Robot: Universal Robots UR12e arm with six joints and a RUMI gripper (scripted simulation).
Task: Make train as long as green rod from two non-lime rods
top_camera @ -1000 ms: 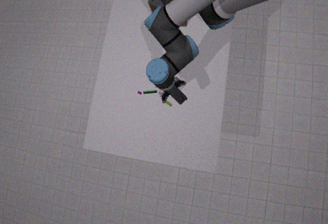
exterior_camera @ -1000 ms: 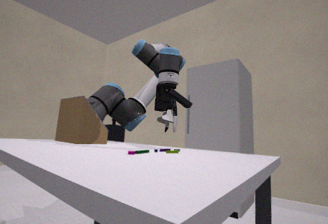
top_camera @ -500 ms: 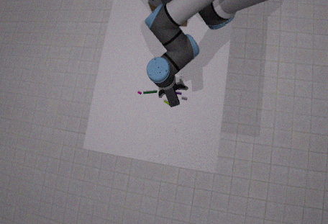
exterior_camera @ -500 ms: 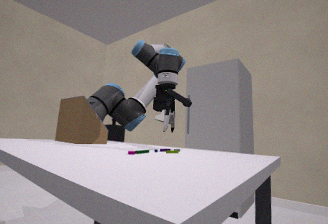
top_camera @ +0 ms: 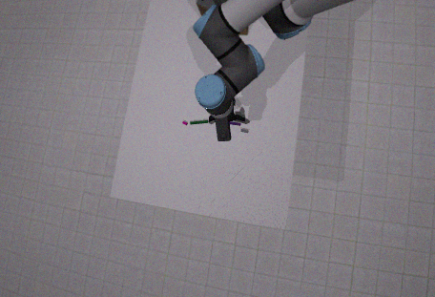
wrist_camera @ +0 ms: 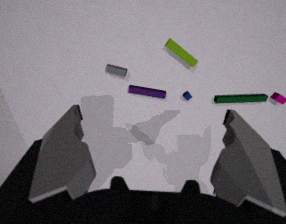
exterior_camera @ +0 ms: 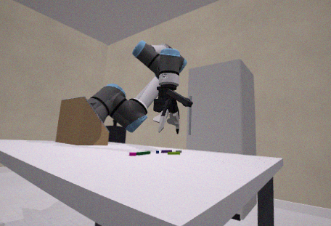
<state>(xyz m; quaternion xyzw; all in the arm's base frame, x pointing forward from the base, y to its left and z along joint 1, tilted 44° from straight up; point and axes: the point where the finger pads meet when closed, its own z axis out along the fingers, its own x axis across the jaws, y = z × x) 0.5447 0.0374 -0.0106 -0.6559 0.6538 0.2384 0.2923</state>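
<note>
Green rod (wrist_camera: pixel 240 98): lies flat on the table, ahead of the gripper and toward its right finger in the wrist view; long axis runs almost straight across that view, very slightly tilted.
Magenta rod (wrist_camera: pixel 279 98): short piece just off the green rod's outer end, roughly in line with it; a thin gap shows between the two ends, so near but not clearly touching.
Blue rod (wrist_camera: pixel 187 95): tiny cube, between the green rod and the purple rod, apart from both, ahead of the gap between the fingers.
Purple rod (wrist_camera: pixel 147 91): flat, ahead of the gripper and a little toward its left finger; long axis also runs across the wrist view, tilted slightly, close to parallel with the green rod.
Grey rod (wrist_camera: pixel 116 70): short, farther ahead than the purple rod and left of it; apart from it.
Lime rod (wrist_camera: pixel 181 52): farthest ahead of the gripper; long axis runs on a diagonal, well off the green rod's line.
Gripper (exterior_camera: pixel 169 127): hangs above the table over the row of rods, fingers pointing down, spread wide apart with nothing between them.
Fingers: both grey pads frame the lower corners of the wrist view; none touches a rod.
Table (exterior_camera: pixel 203 181): white top carrying all six rods.
</note>
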